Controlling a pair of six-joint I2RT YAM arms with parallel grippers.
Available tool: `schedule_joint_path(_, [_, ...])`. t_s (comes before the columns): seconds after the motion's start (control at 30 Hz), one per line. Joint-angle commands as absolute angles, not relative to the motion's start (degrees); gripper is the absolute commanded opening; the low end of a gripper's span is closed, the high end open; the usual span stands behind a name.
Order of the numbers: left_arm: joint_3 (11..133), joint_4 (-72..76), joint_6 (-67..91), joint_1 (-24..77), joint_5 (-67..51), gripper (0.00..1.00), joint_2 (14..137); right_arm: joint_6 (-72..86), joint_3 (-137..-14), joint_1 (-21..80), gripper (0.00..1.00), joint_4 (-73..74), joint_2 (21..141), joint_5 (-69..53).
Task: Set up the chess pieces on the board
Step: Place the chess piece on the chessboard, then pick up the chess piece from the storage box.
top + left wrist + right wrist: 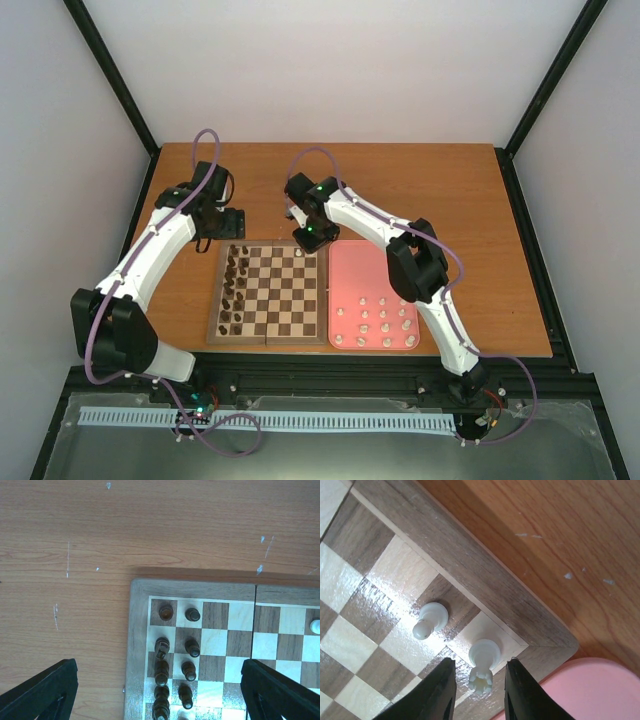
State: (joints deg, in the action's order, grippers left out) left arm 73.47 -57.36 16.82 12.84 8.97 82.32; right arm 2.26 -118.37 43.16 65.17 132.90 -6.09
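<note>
The board (pixel 267 340) lies in front of both arms. Over its far right corner my right gripper (pixel 480 692) stands open, its fingers on either side of a cream-white rook (pixel 483 662) without touching it. The rook stands upright on the corner square. A cream-white pawn (pixel 430 620) stands on the square next to it. Several more cream-white chess pieces (pixel 380 322) wait on the pink tray (pixel 375 270). My left gripper (pixel 159 680) hangs wide open and empty above the board's far left corner (pixel 140 587).
Dark brown pieces (pixel 175 655) fill the two left columns of the board (pixel 235 290). The pink tray's corner (pixel 585 690) sits right beside the board's corner. Bare wooden table (pixel 400 180) stretches behind the board, with black frame posts at the edges.
</note>
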Motion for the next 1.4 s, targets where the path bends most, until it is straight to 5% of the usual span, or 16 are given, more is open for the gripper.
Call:
schedule_joint_path(0.0, [73.91, -56.36, 16.0, 12.43, 9.27, 1.0, 82.88, 1.8, -119.4, 43.26, 0.32, 65.85, 133.38, -5.68])
schedule_joint_path(0.2, [73.99, -56.46, 15.91, 12.43, 9.53, 1.0, 82.66, 1.67, -119.53, 43.24, 0.49, 65.73, 131.05, -5.09])
schedule_joint_path(0.4, [74.26, -56.58, 15.91, 12.44, 9.53, 1.0, 82.54, 3.07, -115.3, 43.25, 0.55, 66.37, 123.28, -3.12])
schedule_joint_path(0.83, [74.6, -56.59, 16.1, 12.44, 8.77, 1.0, 83.05, 8.14, -79.12, 50.41, 0.55, 56.35, 104.35, -7.02])
schedule_joint_path(1.37, [74.27, -56.49, 16.15, 12.42, 8.36, 1.0, 82.79, 13.07, -70.53, 52.21, 0.41, 50.72, 106.19, -6.2])
